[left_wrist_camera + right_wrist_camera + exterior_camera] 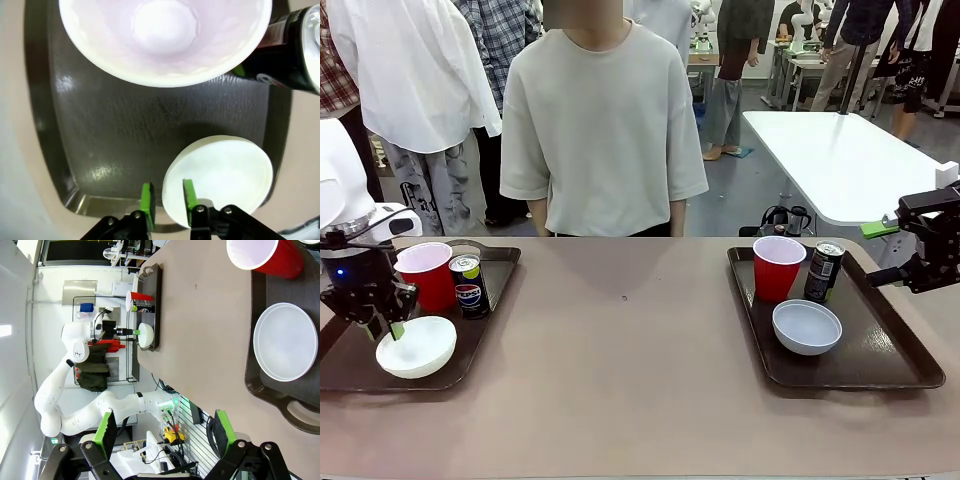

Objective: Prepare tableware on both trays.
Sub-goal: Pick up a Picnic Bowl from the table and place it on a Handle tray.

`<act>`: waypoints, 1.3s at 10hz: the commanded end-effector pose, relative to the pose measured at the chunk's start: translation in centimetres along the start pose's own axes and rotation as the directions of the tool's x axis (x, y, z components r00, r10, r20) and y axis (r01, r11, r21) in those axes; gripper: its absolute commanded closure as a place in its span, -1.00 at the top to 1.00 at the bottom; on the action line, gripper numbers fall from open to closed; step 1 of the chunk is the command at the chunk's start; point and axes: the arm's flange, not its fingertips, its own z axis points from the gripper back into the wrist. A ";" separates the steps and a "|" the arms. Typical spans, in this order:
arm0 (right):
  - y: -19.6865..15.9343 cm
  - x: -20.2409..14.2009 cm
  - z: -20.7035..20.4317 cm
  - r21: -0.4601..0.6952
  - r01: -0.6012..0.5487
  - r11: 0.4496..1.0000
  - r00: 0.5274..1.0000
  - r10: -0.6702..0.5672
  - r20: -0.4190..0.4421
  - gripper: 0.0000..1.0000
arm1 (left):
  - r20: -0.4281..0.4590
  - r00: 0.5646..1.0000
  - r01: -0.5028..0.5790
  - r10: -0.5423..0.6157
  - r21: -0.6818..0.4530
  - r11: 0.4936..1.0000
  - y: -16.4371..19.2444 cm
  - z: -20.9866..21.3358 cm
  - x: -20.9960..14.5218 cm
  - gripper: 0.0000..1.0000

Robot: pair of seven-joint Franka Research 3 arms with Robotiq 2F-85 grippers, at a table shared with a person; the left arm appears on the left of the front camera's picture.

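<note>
On the left tray stand a red cup and a Pepsi can. In front of them my left gripper is shut on the rim of the cream-white bowl, which sits tilted. The left wrist view shows the left gripper astride the bowl rim, with the cup's pale inside and the can beyond. The right tray holds a red cup, a can and a grey-white bowl. My right gripper hangs open beside that tray's far right edge, holding nothing.
A person in a pale T-shirt stands at the far side of the table, arms down. Bare tabletop lies between the trays. The right wrist view shows the right gripper open off the table's end, with the grey-white bowl and cup ahead.
</note>
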 end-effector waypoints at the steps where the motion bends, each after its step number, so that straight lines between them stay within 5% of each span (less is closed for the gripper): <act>1: -0.2 -0.2 0.2 -0.002 -0.025 1.000 1.000 0.025 -0.010 1.00 | 0.048 0.999 -0.003 0.002 0.033 0.999 0.1 1.2 -4.2 0.27; 2: -0.2 -0.2 0.2 -0.002 -0.025 1.000 1.000 0.025 -0.010 1.00 | 0.060 0.998 0.012 -0.013 0.020 1.000 -0.1 2.3 -4.6 1.00; 3: -0.2 -0.2 0.2 -0.002 -0.025 1.000 1.000 0.025 -0.010 1.00 | 0.059 0.998 0.032 -0.031 -0.023 0.999 -0.3 3.6 -4.8 0.67; 4: -0.2 -0.2 0.2 -0.002 -0.025 1.000 1.000 0.025 -0.010 1.00 | 0.078 0.996 0.054 -0.049 -0.063 0.997 -0.7 5.4 -5.3 1.00; 7: -0.2 -0.2 0.2 -0.002 -0.025 1.000 1.000 0.025 -0.010 1.00 | 0.073 0.991 0.131 -0.112 -0.363 0.922 -1.2 10.5 -6.0 1.00; 10: -0.2 -0.2 0.2 -0.002 -0.025 1.000 1.000 0.025 -0.010 1.00 | 0.024 0.999 0.037 -0.029 -0.794 0.607 2.7 11.9 -5.0 1.00; 11: -0.2 -0.2 0.2 -0.002 -0.025 1.000 1.000 0.025 -0.010 1.00 | 0.029 1.000 0.026 -0.001 -0.880 0.475 4.9 11.6 -4.8 1.00; 13: -0.2 -0.2 0.2 -0.002 -0.025 1.000 1.000 0.025 -0.010 1.00 | 0.023 0.998 -0.001 0.065 -0.941 0.338 8.5 11.7 -4.7 1.00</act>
